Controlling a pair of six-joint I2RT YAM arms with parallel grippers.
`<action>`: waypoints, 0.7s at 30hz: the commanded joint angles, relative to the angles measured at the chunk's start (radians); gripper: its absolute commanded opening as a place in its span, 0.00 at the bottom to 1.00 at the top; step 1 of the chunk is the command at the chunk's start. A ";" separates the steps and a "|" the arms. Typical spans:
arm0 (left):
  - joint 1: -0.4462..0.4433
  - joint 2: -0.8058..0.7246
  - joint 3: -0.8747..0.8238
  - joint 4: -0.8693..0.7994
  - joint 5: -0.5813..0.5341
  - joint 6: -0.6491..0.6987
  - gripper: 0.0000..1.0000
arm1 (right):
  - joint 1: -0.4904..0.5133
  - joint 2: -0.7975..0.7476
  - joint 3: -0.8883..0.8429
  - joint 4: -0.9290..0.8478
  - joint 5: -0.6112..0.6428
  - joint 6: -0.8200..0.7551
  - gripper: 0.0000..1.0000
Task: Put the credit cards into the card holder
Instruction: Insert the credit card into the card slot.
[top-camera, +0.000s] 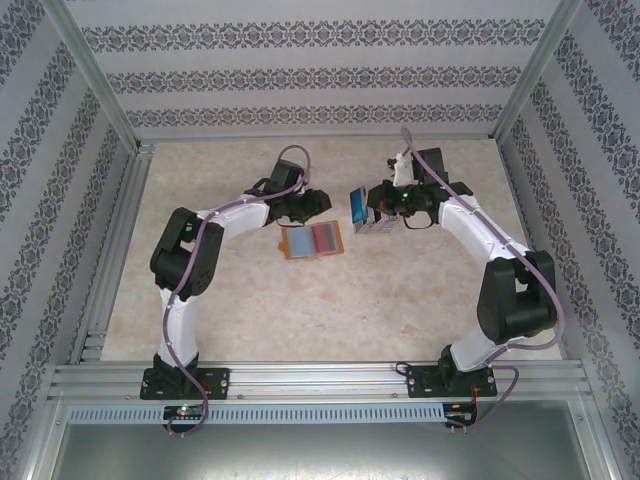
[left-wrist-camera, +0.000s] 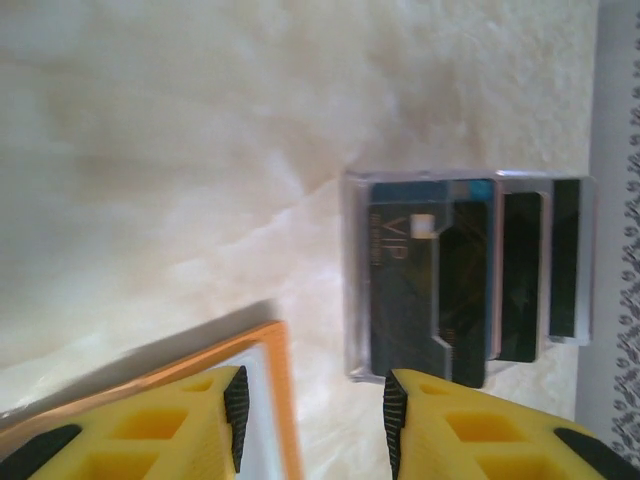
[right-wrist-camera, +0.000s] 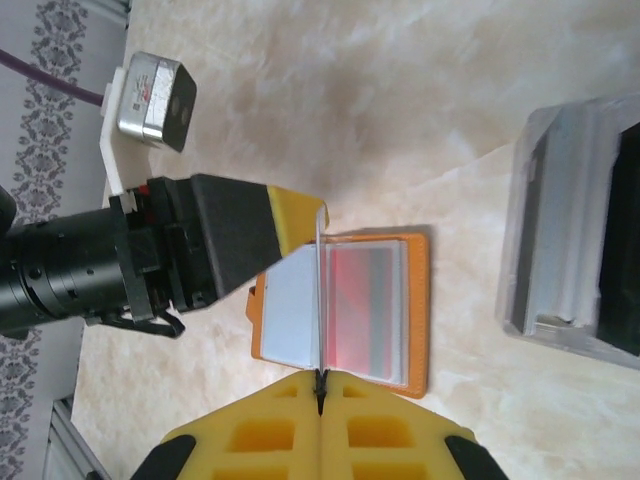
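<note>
Right gripper (right-wrist-camera: 320, 378) is pinched together on one card (right-wrist-camera: 318, 290), held on edge. The right wrist view sees the card as a thin line running straight out from the fingertips. Beyond and below that line is the wallet (right-wrist-camera: 416, 320), lying open and flat on the surface (right-wrist-camera: 400, 100). It has an orange border and a pale blue-grey pocket to one side of the line. The pocket on the other side shows a reddish card face with a grey stripe. Can't tell if the held card's far edge touches the wallet.

Left gripper (left-wrist-camera: 315, 405): fingers apart, nothing between them, the wallet's edge and bare surface showing in the gap. Its left finger sits over the wallet's orange corner.

View differences:
- Left wrist gives the detail on the stack of cards (left-wrist-camera: 460, 270), which lies ahead and right of that gripper, apart from the fingers. They are dark cards, stepped in a clear plastic stand (left-wrist-camera: 352, 290), and the front one is marked VIP with a blue strip on top.
- Right wrist has the same stand as a blurred block off to the right of its gripper. It also catches the left gripper side-on, yellow tip just beside the far end of the held card, at the wallet's edge.
- Top view has both grippers facing each other, with the wallet just on the near side of the left one. The stack is beside the right one. A blue panel (top-camera: 357, 205) stands at the right gripper's tip; can't tell if it's the held card. Finger gaps are too small to read there.
</note>
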 joint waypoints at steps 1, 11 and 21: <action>0.028 -0.068 -0.046 0.032 -0.044 -0.011 0.43 | 0.025 -0.025 -0.036 0.075 -0.023 0.033 0.08; 0.062 -0.168 -0.192 0.019 -0.079 -0.003 0.43 | 0.097 0.054 -0.096 0.181 -0.065 0.081 0.08; 0.062 -0.242 -0.262 -0.063 -0.164 0.033 0.42 | 0.132 0.196 -0.113 0.326 -0.163 0.172 0.08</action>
